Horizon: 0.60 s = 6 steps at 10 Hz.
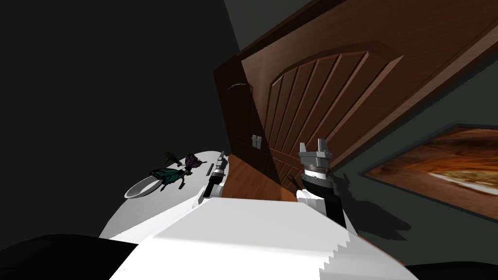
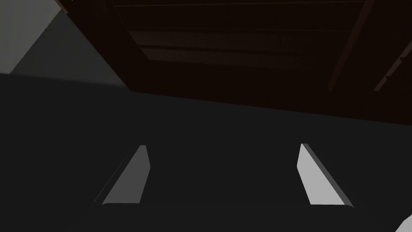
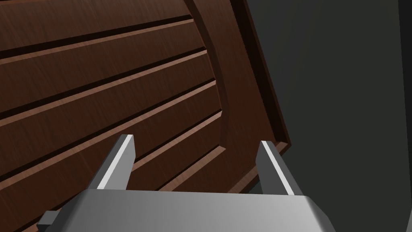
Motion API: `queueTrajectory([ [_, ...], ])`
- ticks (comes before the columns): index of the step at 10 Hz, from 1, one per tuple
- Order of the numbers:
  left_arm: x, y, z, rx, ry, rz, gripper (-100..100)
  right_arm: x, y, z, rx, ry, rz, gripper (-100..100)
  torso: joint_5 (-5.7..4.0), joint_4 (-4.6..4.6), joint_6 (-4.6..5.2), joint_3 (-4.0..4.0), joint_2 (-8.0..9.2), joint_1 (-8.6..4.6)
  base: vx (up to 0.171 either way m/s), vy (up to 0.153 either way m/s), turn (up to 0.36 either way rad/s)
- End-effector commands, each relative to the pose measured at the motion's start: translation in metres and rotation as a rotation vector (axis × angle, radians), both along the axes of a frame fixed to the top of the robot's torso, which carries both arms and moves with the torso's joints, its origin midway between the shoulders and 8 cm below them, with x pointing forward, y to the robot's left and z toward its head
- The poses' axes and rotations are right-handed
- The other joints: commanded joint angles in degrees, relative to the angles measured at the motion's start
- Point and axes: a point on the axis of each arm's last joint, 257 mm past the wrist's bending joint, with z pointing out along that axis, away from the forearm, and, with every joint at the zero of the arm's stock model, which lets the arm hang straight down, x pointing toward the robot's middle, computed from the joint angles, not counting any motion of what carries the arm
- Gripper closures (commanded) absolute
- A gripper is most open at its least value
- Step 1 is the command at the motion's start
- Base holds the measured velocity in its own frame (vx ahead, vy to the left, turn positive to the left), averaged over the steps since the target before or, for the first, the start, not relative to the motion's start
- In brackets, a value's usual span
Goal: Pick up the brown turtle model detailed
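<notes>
brown turtle model [image 1: 170,156] seems to be the small dark figure near the far edge of the round white table [image 1: 146,216], though it is too small and dim to be sure. just beside it, nearer the table's middle, lie a purple-winged butterfly figure [image 1: 193,161] and a teal-winged butterfly figure [image 1: 164,176], the two close together. a shallow white bowl [image 1: 137,189] sits by the table's left edge, touching or just beside the teal wings.

the left claw [image 1: 222,155] hangs at the table's right edge, near the purple butterfly and apart from the dark figure. in the left wrist view the left claw [image 2: 221,175] is released, its two light grey fingers [image 2: 128,179] standing wide apart with nothing between them, facing a dark wall and the shaded side of a dark brown wooden door [image 2: 241,48].

the right claw [image 1: 313,146] is raised off the table, in front of the same door's arched, slatted panel [image 1: 330,97]. in the right wrist view the right claw [image 3: 195,161] is released too, its fingers [image 3: 116,161] spread and holding nothing, pointing at the panel's lower slats. a framed orange-brown picture [image 1: 437,165] hangs on the grey wall to the right.
</notes>
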Motion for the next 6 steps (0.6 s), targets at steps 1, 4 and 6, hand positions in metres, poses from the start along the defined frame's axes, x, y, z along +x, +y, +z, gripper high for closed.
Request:
queueTrajectory([
  [1, 0.002, 0.004, -0.018, -0.009, 0.037, 0.001, -100, 0.0, 0.0, 0.0, 0.0, 0.0, 0.0, 0, 0.0, 0.0, 0.0, 0.0, 0.0, 0.0, -0.003, 0.013, -0.029],
  [4, 0.006, 0.007, -0.039, -0.024, 0.077, 0.0, -100, 0.0, 0.0, 0.0, 0.0, 0.0, 0.0, 0, -0.01, 0.0, -0.02, 0.0, 0.0, -0.02, -0.004, 0.01, -0.023],
  [6, 0.009, 0.01, -0.06, -0.039, 0.117, -0.001, -100, 0.0, 0.0, 0.0, 0.0, 0.0, 0.0, 0, -0.01, 0.0, 0.0, 0.0, -0.01, -0.04, -0.005, 0.009, -0.046],
])
